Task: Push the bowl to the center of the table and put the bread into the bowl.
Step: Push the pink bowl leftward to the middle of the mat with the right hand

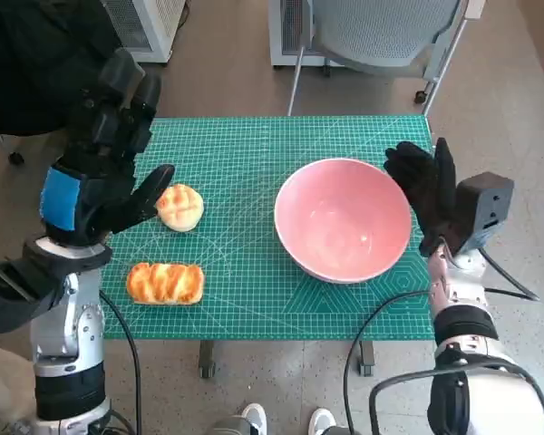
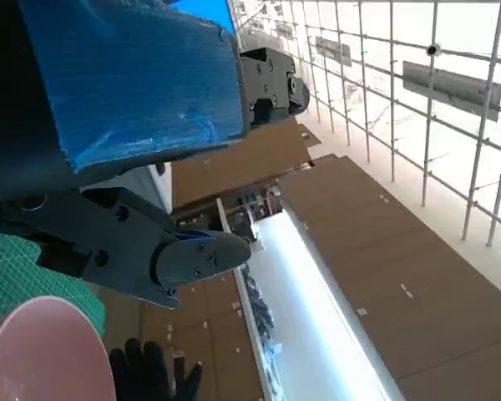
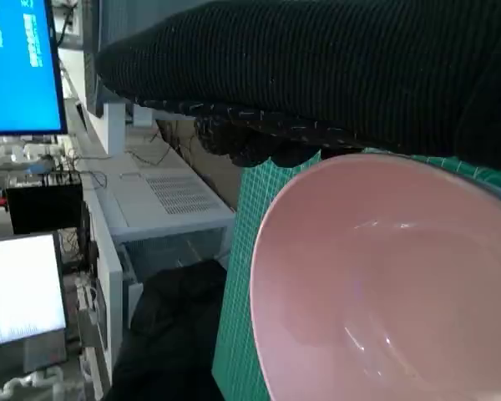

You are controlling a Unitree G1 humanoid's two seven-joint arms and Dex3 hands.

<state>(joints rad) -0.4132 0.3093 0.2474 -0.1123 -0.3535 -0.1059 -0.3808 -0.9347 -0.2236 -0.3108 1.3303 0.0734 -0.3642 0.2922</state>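
Observation:
A pink bowl point(image 1: 343, 219) stands empty on the green cutting mat point(image 1: 245, 154), right of the middle; it also shows as the bowl point(image 2: 42, 351) in the left wrist view and the bowl point(image 3: 384, 284) in the right wrist view. My right hand point(image 1: 428, 190) is flat and upright against the bowl's right rim, holding nothing. A round bun point(image 1: 179, 207) lies left of centre, and a long braided bread point(image 1: 165, 283) lies nearer the front left. My left hand point(image 1: 104, 163) hovers spread above the mat's left edge, its thumb close to the bun, gripping nothing.
A grey chair point(image 1: 381, 36) stands beyond the table's far edge. White units point(image 1: 150, 27) stand at the back left. A black chair point(image 1: 27, 63) is at the far left. Shoes point(image 1: 286, 421) show on the floor below the front edge.

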